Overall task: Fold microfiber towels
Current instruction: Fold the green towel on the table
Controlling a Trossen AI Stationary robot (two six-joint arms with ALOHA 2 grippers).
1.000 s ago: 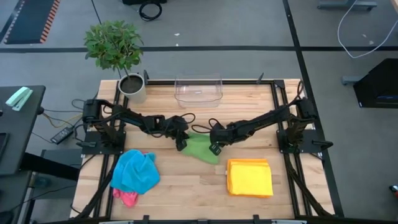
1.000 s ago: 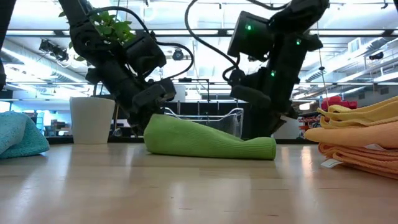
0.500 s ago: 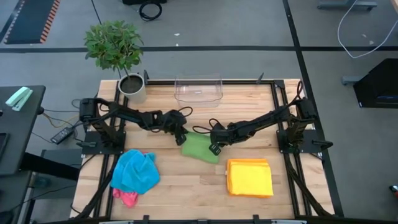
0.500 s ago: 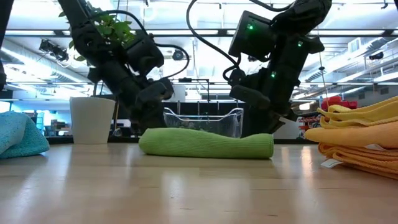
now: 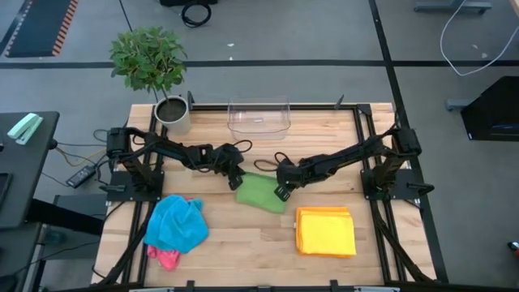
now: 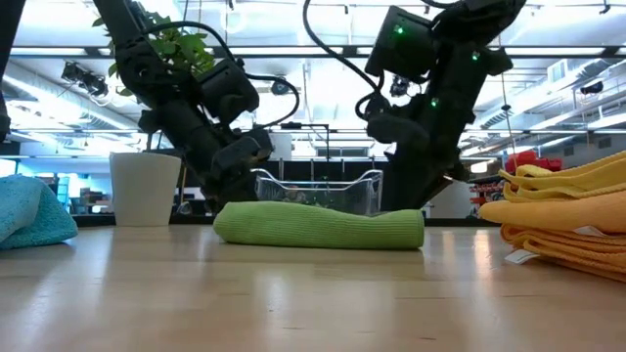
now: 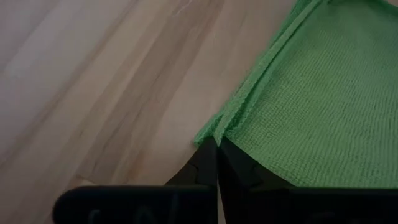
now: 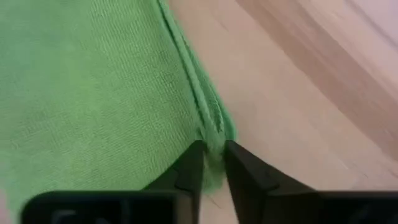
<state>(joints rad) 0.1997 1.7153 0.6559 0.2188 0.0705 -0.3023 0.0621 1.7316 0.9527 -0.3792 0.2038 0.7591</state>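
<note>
the green towel [image 5: 261,192] lies doubled over near the middle of the tabletop [image 5: 243,243], its layered edge running between the two claws, which looks like the reason both arms meet there: each holds one end of that fold line so the halves stay matched as the cloth settles flat. the left claw [image 5: 236,180] sits at the towel's corner nearest the potted plant [image 5: 150,61], its fingers [image 7: 211,163] pressed together on the doubled hem, pinching the green towel. the right claw [image 5: 280,191] is at the towel's opposite end, on the side toward the folded yellow stack [image 5: 325,230]; its fingers [image 8: 189,168] stand slightly parted with the hem lying between them, so its grip looks loose at best. both arms reach low and inward from the tabletop's side edges, wrists angled down over the towel. a blue towel [image 5: 175,225] and a pink one [image 5: 166,258] lie bunched well apart from the green towel, on its left-arm side, apparently unfolded, and the clear bin [image 5: 259,117] stands beyond the green towel at the far edge.
</note>
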